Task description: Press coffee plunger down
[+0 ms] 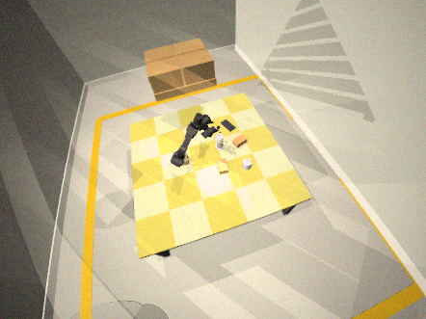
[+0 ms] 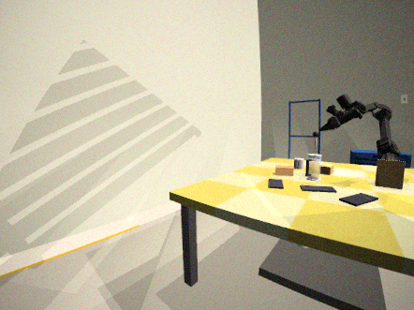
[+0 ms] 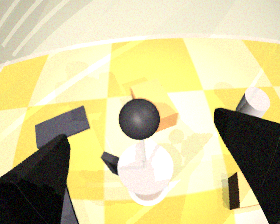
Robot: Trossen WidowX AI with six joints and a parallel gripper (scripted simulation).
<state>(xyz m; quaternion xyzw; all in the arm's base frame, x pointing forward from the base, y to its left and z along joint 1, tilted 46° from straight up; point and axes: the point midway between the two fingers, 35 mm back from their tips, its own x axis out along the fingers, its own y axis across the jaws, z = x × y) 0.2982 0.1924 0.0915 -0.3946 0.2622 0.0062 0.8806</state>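
The coffee press (image 1: pixel 220 142) (image 2: pixel 314 169) (image 3: pixel 145 168) stands upright on the table, clear-walled with a pale lid and a dark handle. Its black round plunger knob (image 1: pixel 218 127) (image 2: pixel 316 134) (image 3: pixel 139 119) is high above the lid on a thin rod; the plunger is up. My gripper (image 2: pixel 321 129) (image 3: pixel 141 128) is open and empty, tilted, with its fingertips close to the knob's height. In the wrist view the knob appears between the two wide-apart fingers; whether either finger touches it is not clear.
An orange block (image 1: pixel 239 141) (image 2: pixel 284 170) (image 3: pixel 156 97) lies beyond the press. Another block (image 1: pixel 223 166) (image 2: pixel 327 169) and a white cylinder (image 1: pixel 247 164) (image 2: pixel 299 163) (image 3: pixel 257 102) stand to one side. Dark flat pads (image 1: pixel 227 125) (image 2: pixel 359 199) (image 3: pixel 62 126) lie on the other side.
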